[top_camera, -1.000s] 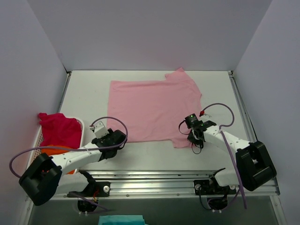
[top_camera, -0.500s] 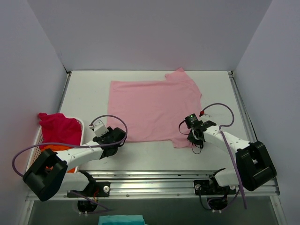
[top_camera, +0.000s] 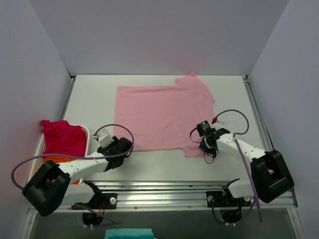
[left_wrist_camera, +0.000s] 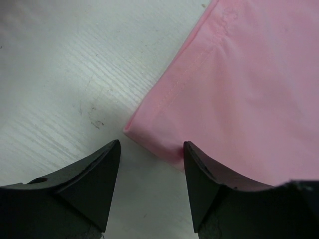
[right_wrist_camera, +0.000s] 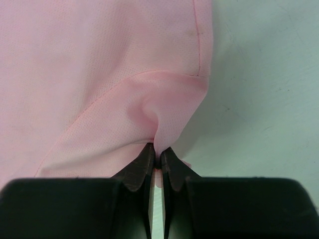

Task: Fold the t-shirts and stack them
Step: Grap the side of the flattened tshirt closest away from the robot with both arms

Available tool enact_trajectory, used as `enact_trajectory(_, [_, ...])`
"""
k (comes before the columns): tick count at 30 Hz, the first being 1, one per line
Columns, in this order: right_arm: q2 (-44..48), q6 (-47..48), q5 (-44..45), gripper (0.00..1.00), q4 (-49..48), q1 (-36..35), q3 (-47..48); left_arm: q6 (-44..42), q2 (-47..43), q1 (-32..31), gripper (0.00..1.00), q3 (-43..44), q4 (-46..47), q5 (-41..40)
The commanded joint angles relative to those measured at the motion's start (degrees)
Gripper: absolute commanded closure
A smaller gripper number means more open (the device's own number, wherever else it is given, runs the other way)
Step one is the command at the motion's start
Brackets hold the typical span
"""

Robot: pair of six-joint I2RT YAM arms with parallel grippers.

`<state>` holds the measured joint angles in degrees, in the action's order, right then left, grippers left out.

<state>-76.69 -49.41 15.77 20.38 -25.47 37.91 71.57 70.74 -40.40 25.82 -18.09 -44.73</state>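
The light pink t-shirt (top_camera: 162, 114) lies spread flat on the white table. My left gripper (top_camera: 125, 145) is open at its near left corner; in the left wrist view the corner (left_wrist_camera: 149, 130) lies just ahead of and between the two black fingertips, my gripper (left_wrist_camera: 152, 152) empty. My right gripper (top_camera: 205, 144) is shut on the pink shirt's near right edge; in the right wrist view my gripper (right_wrist_camera: 157, 155) pinches a fold of pink cloth (right_wrist_camera: 169, 99). The magenta-red t-shirt (top_camera: 62, 138) lies heaped in a basket at the left, with a bit of the orange t-shirt (top_camera: 60, 159) under it.
A white basket (top_camera: 42, 148) stands at the table's left edge beside my left arm. Grey walls close in the back and both sides. A metal rail (top_camera: 164, 191) runs along the near edge. A teal cloth (top_camera: 128, 234) shows below the rail.
My left gripper has shifted slightly left and nearer at the shirt's near left corner. My right gripper and the shirt have not visibly moved.
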Motion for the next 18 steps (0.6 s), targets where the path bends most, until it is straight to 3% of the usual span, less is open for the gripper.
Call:
enact_trajectory(1, [1.36, -0.07, 1.37, 1.0, 1.59, 0.43, -0.29, 1.03, 1.59, 0.41, 0.37, 1.33, 1.91, -0.27])
enact_trajectory(8, [1.28, -0.07, 1.37, 1.0, 1.5, 0.43, -0.29, 0.76, 2.38, 0.76, 0.37, 1.77, 1.74, -0.27])
enact_trajectory(18, [1.27, -0.07, 1.37, 1.0, 1.42, 0.43, -0.29, 0.32, 4.23, 1.38, 0.51, 3.18, 0.69, -0.27])
